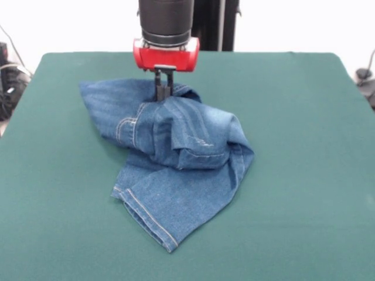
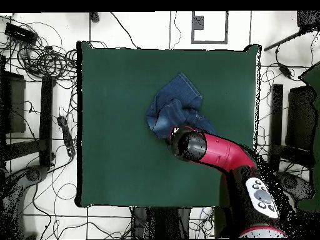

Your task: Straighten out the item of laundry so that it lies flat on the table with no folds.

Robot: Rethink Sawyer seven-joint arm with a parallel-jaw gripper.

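The blue denim jeans (image 1: 181,158) lie crumpled and folded over themselves in the middle of the green table (image 1: 304,175). One hem with pale stitching points toward the near edge. My gripper (image 1: 163,91) comes straight down at the far edge of the heap. Its dark fingers are close together, pinching a raised fold of denim. In the overhead view the jeans (image 2: 178,106) lie right of the table's (image 2: 119,125) centre, and the red arm (image 2: 219,153) covers the gripper and the jeans' lower edge.
Green cloth stretches wide on every side of the jeans. Cables and dark equipment (image 2: 37,56) lie on the floor around the table. More cables (image 1: 9,76) show past the table's left edge in the front view.
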